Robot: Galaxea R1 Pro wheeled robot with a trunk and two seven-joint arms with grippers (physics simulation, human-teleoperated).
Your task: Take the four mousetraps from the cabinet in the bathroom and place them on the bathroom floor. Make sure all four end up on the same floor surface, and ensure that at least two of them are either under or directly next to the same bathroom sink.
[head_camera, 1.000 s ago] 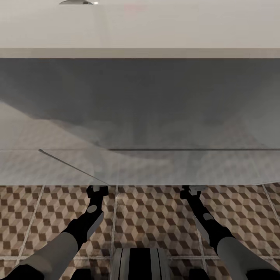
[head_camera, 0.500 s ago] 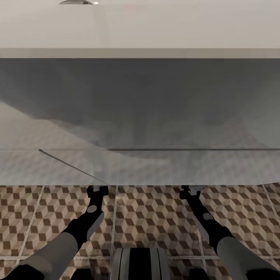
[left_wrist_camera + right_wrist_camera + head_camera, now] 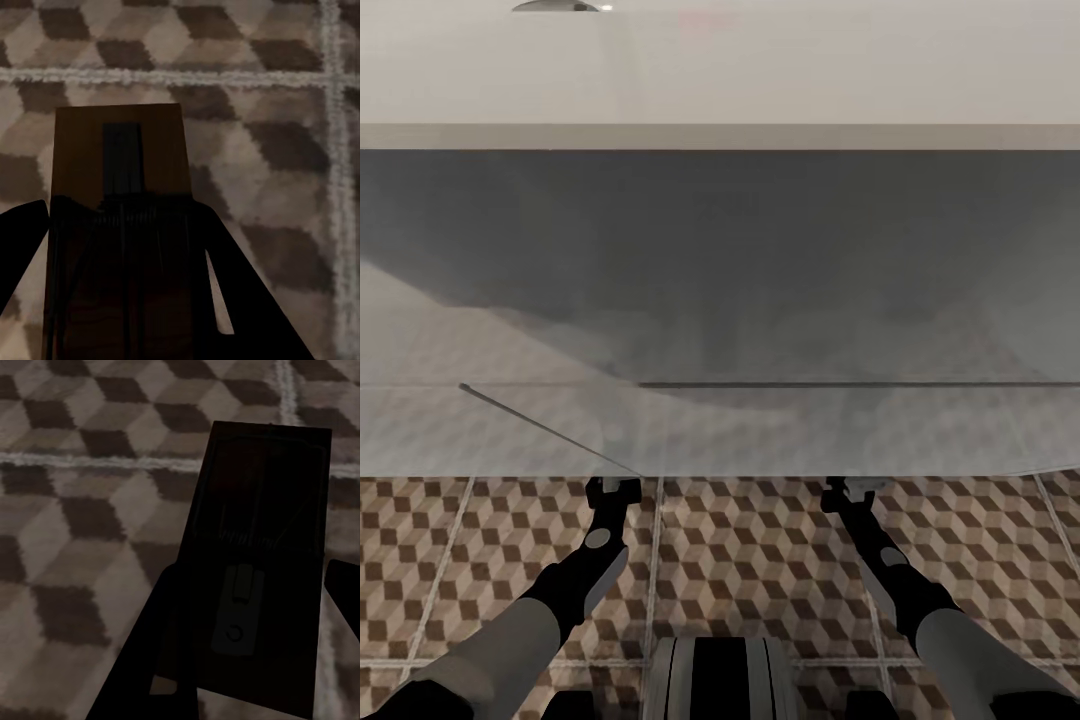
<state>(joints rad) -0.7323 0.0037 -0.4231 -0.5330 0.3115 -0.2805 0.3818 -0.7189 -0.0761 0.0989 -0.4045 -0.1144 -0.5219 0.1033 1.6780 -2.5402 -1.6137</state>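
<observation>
Left gripper (image 3: pixel 127 247): it pinches a mousetrap (image 3: pixel 120 161), centre left of its wrist view, above the floor (image 3: pixel 285 150).
Right gripper (image 3: pixel 247 607): it pinches a second mousetrap (image 3: pixel 259 495).
Sink (image 3: pixel 720 70): upper frame of the head view.
Advice: lower both flat under the sink before you release.

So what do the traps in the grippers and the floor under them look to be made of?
Left-wrist mousetrap: matte brown board, probably wood, with a dark strip. Right-wrist mousetrap: darker board with dark wire parts, seemingly metal. Bathroom floor: cube-printed square tiles with pale grout lines, likely ceramic.
</observation>
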